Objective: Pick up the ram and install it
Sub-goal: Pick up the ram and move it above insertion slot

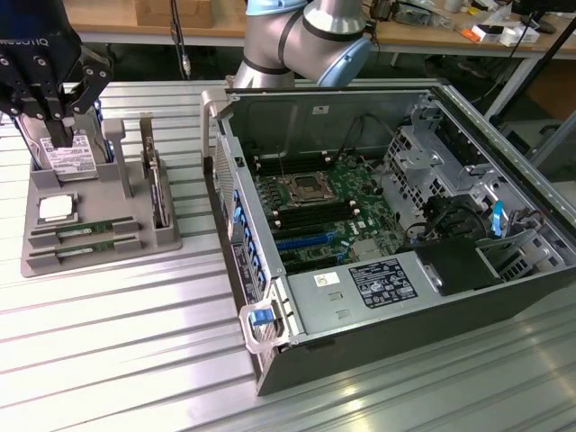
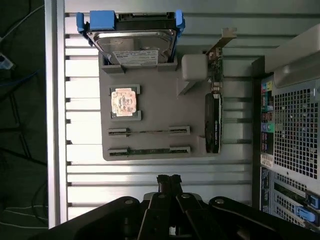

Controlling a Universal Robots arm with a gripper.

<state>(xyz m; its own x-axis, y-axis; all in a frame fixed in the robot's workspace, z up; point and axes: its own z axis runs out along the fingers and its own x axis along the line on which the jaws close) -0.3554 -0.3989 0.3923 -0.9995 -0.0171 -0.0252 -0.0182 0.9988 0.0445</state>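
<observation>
In the grey holder tray (image 1: 103, 205), at the end farthest from the hard drive (image 1: 67, 157), the ram (image 1: 86, 231) is lying in a narrow slot. It is a thin green stick. A second stick (image 1: 85, 250) of the same kind is sitting in the slot just beside it, nearer the tray's edge. Between the ram and the hard drive, a square silver processor chip (image 1: 56, 209) is resting in its own recess. An expansion card (image 1: 157, 189) is standing upright along the tray's side that faces the open computer case (image 1: 432, 306).

The black gripper (image 1: 59, 135) is hanging high above the tray's ram end, apart from the ram. Its fingers are pressed together and are holding nothing.

Beside the tray, the case is lying open with its motherboard (image 1: 324, 198) exposed.

Judging by this, the pickup step is only beginning, with the ram not yet touched and nothing installed. Gripping so thin a stick would call for the fingers to spread and line up squarely across its narrow faces, directly over its slot. They would also need to keep off the neighbouring stick.
</observation>
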